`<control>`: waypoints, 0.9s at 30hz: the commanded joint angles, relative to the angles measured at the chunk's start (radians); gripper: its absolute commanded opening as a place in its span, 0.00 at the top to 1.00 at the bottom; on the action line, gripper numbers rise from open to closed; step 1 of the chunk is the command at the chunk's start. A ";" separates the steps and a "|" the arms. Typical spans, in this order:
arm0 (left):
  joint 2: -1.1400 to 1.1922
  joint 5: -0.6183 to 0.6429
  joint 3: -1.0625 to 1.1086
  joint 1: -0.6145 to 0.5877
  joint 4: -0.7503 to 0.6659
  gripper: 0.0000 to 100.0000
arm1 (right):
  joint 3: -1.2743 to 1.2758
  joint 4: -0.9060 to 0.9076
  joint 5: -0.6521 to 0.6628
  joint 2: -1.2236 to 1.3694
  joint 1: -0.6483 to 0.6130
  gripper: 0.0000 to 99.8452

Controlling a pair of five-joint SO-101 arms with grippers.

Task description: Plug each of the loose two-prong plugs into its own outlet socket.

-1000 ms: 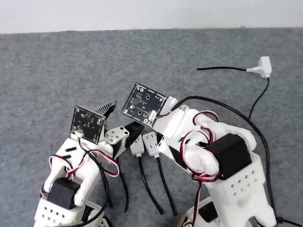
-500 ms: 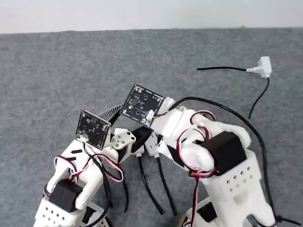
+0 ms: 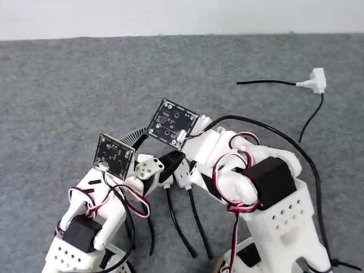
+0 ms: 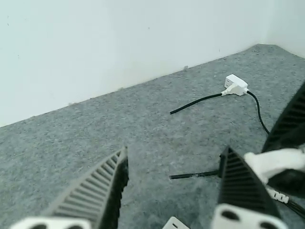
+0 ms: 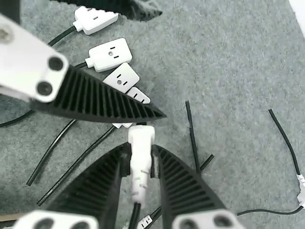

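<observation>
Insertion step. The right claw [image 5: 141, 150] pinches a plug [image 5: 141, 164], with a socket [image 5: 138, 96] just ahead. The left claw [image 4: 175, 152] is spread. Next move: align the prongs and push straight in.

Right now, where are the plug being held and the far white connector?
held plug [image 5: 141, 160], right wrist view, on its white body.
far white connector [image 3: 316, 78], high view, on its white block at the cable's end.
</observation>
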 commanded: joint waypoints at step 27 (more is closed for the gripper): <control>0.008 0.011 0.073 -0.110 -0.135 0.70 | -0.068 -0.024 -0.049 -0.013 -0.094 0.99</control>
